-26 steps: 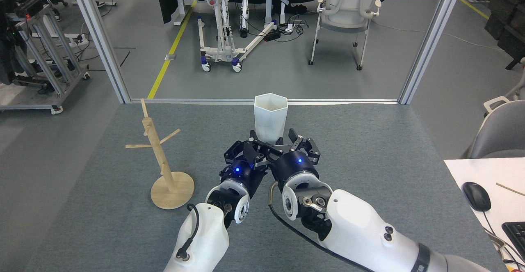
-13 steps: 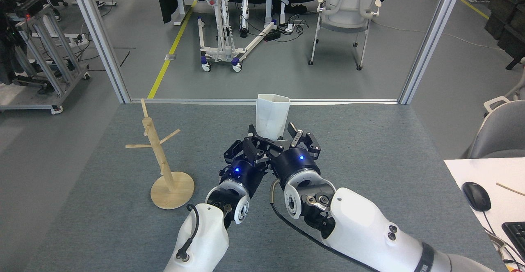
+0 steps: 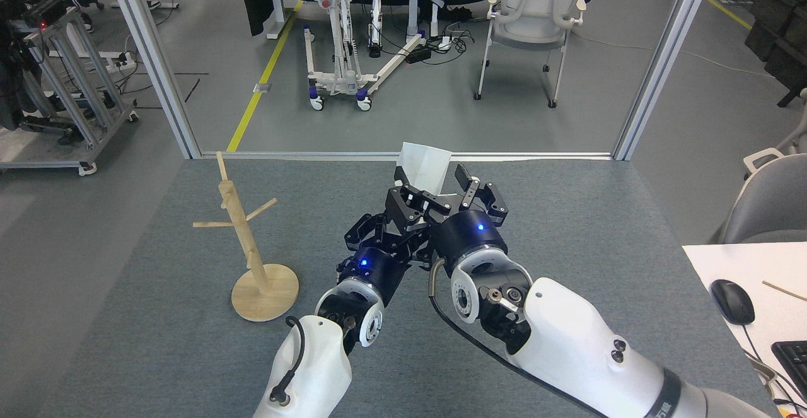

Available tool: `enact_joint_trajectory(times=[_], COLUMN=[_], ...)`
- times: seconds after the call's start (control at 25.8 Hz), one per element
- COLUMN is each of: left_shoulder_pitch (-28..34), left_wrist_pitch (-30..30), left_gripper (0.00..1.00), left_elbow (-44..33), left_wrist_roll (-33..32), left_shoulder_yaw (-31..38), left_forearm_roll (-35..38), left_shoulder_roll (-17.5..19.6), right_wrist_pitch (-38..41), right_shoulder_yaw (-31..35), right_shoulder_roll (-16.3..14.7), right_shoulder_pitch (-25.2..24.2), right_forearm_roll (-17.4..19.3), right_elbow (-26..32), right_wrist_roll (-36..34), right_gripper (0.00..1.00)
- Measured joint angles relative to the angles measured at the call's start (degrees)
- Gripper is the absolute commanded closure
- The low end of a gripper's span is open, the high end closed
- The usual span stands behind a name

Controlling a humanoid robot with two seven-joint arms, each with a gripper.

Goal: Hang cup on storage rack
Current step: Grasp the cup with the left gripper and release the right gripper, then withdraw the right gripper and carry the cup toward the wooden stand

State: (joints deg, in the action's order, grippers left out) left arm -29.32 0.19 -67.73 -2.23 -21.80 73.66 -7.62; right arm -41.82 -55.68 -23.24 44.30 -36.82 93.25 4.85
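Observation:
The white faceted cup (image 3: pixel 426 163) is lifted off the grey carpeted table (image 3: pixel 567 229) near its far edge and tilted with its mouth turned away from me; its handle is hidden. My right gripper (image 3: pixel 435 186) is open around the cup's lower part, one dark finger on each side. Just below and to the left sits my left gripper (image 3: pixel 376 227), dark and bunched; its jaws are not readable. The wooden storage rack (image 3: pixel 243 229) stands upright at the left on its round base (image 3: pixel 265 293), with bare pegs, well to the left of both grippers.
A metal frame rail (image 3: pixel 403 154) runs along the table's far edge between two slanted posts. A white side table (image 3: pixel 750 279) with a mouse (image 3: pixel 732 301) and a keyboard corner is at the right. On the floor beyond stand a chair (image 3: pixel 536 21) and a wheeled lift stand (image 3: pixel 343 40).
My right gripper has risen, and the cup's mouth has tipped away. The left gripper has stayed about where it was. The rack has not moved.

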Motion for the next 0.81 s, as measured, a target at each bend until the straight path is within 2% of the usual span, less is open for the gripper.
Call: enact_joint_trajectory(times=[0.23,0.46,0.62,0.81], left_shoulder_pitch=[1.07,3.18,5.01,8.26], left_wrist_pitch=[-0.33,-0.41,-0.41,-0.16], left_gripper=[0.74,0.81,0.88,0.92], left_elbow=[-2.29,-5.01,-6.74,-10.03], left_wrist_roll=[3.16,5.1,6.64,9.9], left_shoulder_yaw=[0.0,0.02,0.03,0.08], left_forearm_roll=[1.28,3.28,4.35,4.75], left_shoulder_roll=[0.31,0.68,0.78,1.65], right_wrist_pitch=[1.12,10.1,18.17,29.7], right_shoulder_yaw=[0.88,8.43,17.34,28.5], right_shoulder_roll=[-0.71,-5.13,-7.88,-9.09], right_shoulder_pitch=[-0.03,-1.1,-6.74,-14.42], right_forearm_roll=[-0.22,-0.35,-1.09,-6.24], right_elbow=[0.0,-1.04,-2.94,-8.1], right_wrist_roll=[-0.55,-3.31,-6.14,-9.56], right_gripper=[0.02,0.02,0.02,0.02])
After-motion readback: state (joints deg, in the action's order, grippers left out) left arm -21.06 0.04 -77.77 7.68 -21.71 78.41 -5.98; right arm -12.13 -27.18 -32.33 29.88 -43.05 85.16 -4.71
